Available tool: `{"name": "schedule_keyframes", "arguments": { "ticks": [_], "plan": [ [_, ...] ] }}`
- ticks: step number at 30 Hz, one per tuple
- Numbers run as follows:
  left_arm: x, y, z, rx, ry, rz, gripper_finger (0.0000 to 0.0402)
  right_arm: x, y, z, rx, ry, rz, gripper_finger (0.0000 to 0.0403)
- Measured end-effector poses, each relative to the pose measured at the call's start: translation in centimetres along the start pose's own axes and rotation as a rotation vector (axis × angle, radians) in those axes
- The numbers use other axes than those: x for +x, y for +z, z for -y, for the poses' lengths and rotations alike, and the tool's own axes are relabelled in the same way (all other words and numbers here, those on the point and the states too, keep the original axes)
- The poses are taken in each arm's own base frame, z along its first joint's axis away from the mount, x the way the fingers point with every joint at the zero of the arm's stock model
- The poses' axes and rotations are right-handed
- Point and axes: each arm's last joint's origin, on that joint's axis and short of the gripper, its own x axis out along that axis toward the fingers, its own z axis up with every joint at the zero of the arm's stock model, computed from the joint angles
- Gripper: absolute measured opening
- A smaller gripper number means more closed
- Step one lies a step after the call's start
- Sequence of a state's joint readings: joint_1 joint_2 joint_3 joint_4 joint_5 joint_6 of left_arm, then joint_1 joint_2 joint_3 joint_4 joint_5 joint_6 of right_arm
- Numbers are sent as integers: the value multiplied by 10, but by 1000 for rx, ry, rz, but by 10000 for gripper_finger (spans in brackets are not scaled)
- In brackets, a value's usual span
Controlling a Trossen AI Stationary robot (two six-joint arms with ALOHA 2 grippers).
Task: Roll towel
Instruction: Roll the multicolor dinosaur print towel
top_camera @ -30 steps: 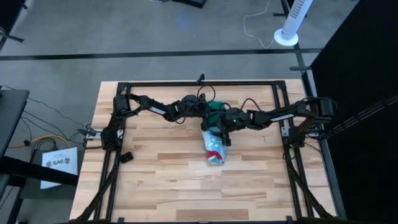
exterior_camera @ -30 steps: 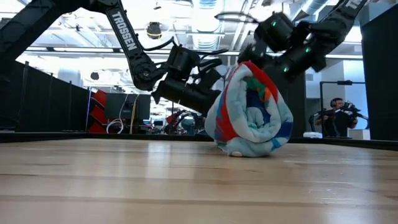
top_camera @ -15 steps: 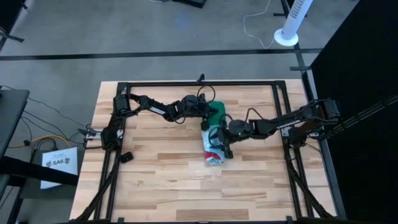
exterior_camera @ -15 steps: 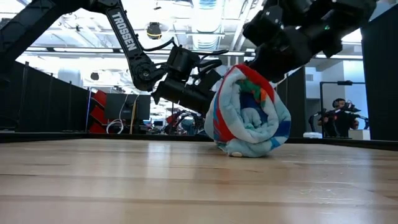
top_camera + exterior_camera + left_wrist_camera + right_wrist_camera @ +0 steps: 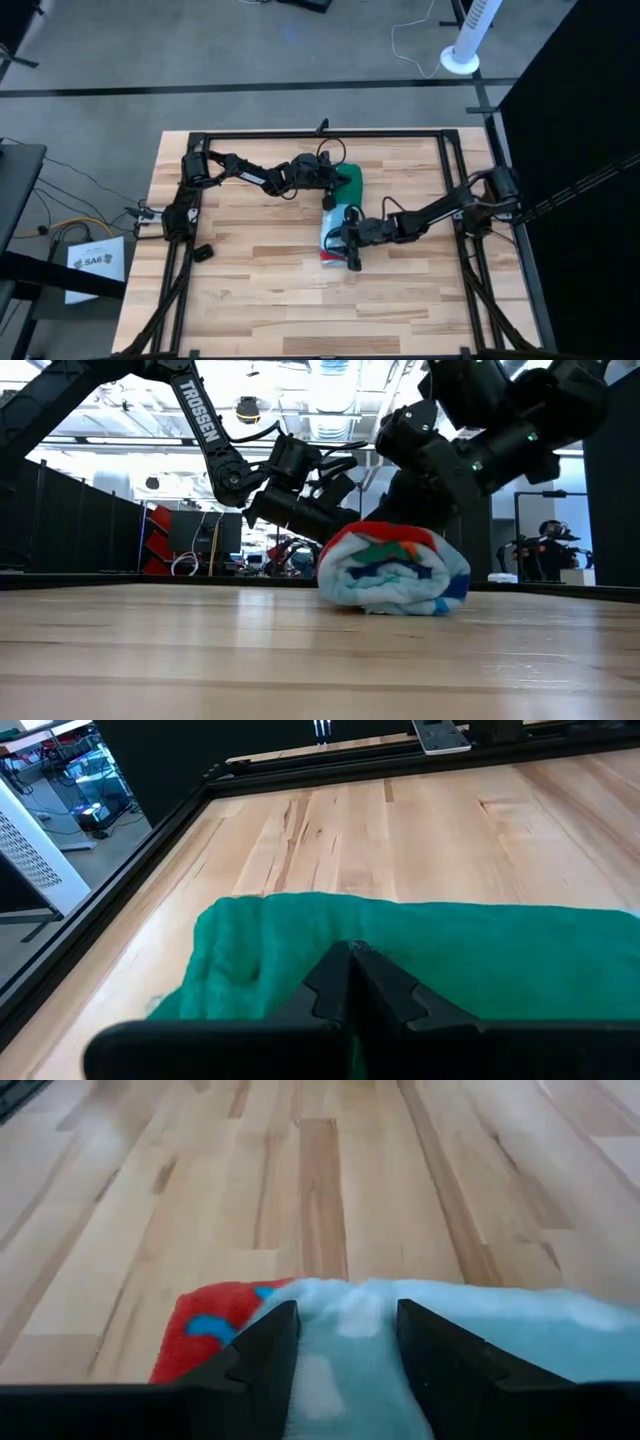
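The towel is a thick roll (image 5: 333,243) near the table's middle, its light-blue, red and white printed side outward (image 5: 392,572). Its plain green end (image 5: 349,180) lies rolled up on the wood toward the far edge (image 5: 300,940). My right gripper (image 5: 347,243) sits on top of the roll with cloth between its fingers (image 5: 348,1330). My left gripper (image 5: 333,186) is shut over the green end (image 5: 352,960). My left gripper has its shut fingertips (image 5: 340,982) on the rolled green end, coming in slanting from the table's left. Whether a layer lies between them I cannot tell. My right gripper comes slanting down from the right onto the roll's top. A light-blue bulge of the outer layer (image 5: 345,1315) fills the gap between its two fingers (image 5: 262,1348). The roll rests on the table, squashed low and wide.
A black frame rail (image 5: 320,133) runs round the table. A small black part (image 5: 203,252) lies near the left rail. Bare wood (image 5: 330,310) stretches from the roll to the near edge. A person (image 5: 545,550) stands in the room far behind.
My right gripper has gone down and toward the table's near edge, over the roll. The roll, which stood tall, has been squashed down and now lies lower and wider. The green end has stayed in place under my left gripper.
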State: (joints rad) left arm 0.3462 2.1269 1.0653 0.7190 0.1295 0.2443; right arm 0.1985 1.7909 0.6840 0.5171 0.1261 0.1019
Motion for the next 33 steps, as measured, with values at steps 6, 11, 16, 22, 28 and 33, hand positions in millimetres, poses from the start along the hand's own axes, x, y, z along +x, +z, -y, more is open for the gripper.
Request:
{"name": "schedule_keyframes", "arguments": {
  "ticks": [6, 11, 16, 22, 28, 33],
  "plan": [
    [0, -1, 0, 16, -3, -12, 0, -10, -10, -14, 59, -47, 25, 154],
    [0, -2, 0, 37, -1, -17, 0, -43, -13, -26, 73, -89, 61, 152],
    [0, -2, 0, 40, 13, -24, 0, -68, -23, -25, 100, -88, 126, 152],
    [0, -3, -1, 27, 19, -25, 0, -74, -50, -16, 130, -71, 219, 152],
    [0, -2, -1, 20, 18, -20, 0, -69, -56, -8, 124, 26, 270, 136],
    [1, 3, -2, -1, 19, -14, 0, -81, -37, -9, 19, 144, 403, 93]
  ]
}}
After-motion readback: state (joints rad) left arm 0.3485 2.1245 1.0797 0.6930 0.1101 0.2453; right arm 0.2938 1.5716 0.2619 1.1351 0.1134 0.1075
